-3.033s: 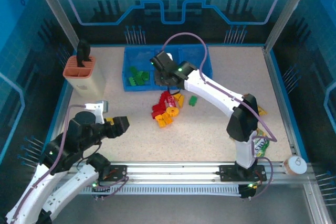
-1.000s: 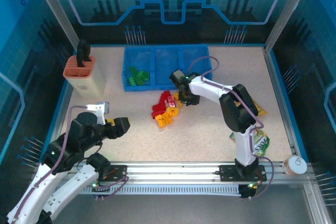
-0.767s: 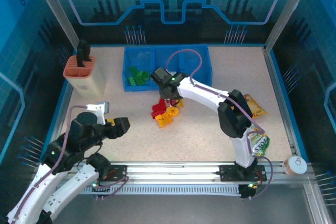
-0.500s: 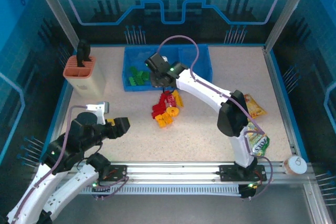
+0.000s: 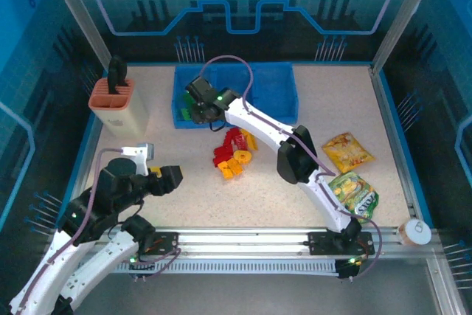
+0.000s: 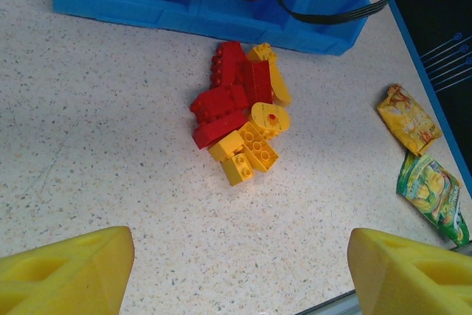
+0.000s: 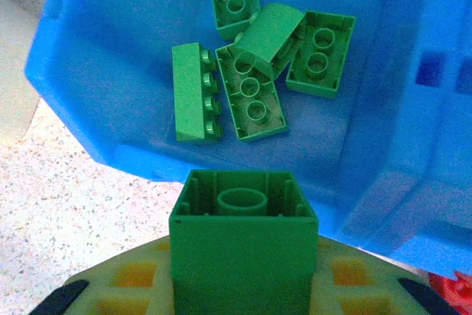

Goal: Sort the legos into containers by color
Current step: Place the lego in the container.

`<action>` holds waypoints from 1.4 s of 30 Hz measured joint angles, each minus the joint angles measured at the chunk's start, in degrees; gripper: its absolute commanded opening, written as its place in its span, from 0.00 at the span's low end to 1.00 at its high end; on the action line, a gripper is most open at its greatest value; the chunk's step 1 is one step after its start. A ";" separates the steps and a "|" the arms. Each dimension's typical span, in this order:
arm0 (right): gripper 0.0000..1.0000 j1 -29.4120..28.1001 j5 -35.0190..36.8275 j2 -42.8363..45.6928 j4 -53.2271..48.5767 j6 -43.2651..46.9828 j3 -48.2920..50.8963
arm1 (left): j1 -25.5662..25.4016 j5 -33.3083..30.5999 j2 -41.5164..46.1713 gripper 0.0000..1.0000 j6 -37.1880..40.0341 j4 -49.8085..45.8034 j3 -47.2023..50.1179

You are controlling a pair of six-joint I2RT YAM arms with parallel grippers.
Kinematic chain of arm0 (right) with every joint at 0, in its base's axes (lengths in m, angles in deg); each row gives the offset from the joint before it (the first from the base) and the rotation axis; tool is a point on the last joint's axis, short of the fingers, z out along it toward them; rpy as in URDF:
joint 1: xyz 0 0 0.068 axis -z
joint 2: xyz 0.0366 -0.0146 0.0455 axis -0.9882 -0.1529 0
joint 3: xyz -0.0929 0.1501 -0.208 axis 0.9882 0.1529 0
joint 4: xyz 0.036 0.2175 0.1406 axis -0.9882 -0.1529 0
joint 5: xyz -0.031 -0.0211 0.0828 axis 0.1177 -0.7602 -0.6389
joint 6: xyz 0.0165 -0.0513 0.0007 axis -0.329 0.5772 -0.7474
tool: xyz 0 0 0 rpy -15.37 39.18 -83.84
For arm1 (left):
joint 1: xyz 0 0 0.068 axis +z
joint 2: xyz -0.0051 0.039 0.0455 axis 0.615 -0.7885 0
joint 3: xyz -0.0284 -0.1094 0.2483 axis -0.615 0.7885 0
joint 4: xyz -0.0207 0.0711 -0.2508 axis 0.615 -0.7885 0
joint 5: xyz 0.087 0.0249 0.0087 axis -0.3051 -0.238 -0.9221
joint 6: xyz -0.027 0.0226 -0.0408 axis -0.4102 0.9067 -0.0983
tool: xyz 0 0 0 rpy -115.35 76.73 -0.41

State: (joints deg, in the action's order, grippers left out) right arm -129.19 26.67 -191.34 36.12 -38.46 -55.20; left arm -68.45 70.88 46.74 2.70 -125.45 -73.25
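My right gripper (image 5: pixel 202 106) hangs over the left compartment of the blue tray (image 5: pixel 274 96), shut on a green lego (image 7: pixel 243 240) that is seen from its hollow underside. Below it, several green legos (image 7: pixel 249 71) lie in that compartment (image 7: pixel 96 64). A pile of red and orange-yellow legos (image 5: pixel 234 154) lies on the table in front of the tray, also seen from the left wrist as the pile (image 6: pixel 240 119). My left gripper (image 5: pixel 164 175) hovers at the near left, open, with bare table between its yellow fingers (image 6: pixel 66 271).
A beige holder with an orange rim (image 5: pixel 118 105) stands at the left, beside the tray. Two snack bags (image 5: pixel 348 151) (image 5: pixel 354 194) lie at the right. A small cup (image 5: pixel 415 232) sits at the near right corner. The right arm stretches past the pile.
The right gripper closed on the green lego beside the pile and carried it back-left to above the tray's left compartment. The left arm has not moved.
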 measured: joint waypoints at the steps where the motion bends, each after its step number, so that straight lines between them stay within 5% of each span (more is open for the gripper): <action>1: 0.28 0.00 0.00 -0.35 0.09 -0.02 -0.22 | -0.04 0.04 0.04 0.77 0.00 0.07 0.02; 19: 0.35 0.00 0.22 -9.94 4.70 -1.11 -12.09 | -0.07 0.37 1.05 0.77 0.00 0.57 0.42; 25: 0.56 0.02 0.22 -10.78 4.70 -1.36 -12.09 | -0.04 0.39 1.05 0.77 0.00 0.70 0.42; 32: 0.62 -0.02 0.28 -10.75 5.16 -1.49 -12.09 | -0.04 0.37 1.05 0.77 0.02 1.03 0.42; 37: 0.62 -0.13 0.48 -8.74 5.35 -1.46 -10.16 | -0.04 0.37 1.05 0.77 0.02 1.01 0.42; 42: 0.63 -0.83 1.36 3.17 7.32 -0.66 2.73 | -0.07 0.39 0.37 0.76 0.02 1.03 0.42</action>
State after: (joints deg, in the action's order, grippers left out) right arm -130.02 28.03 -188.17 43.44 -39.12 -52.47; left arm -68.52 71.28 47.11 2.72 -124.42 -72.83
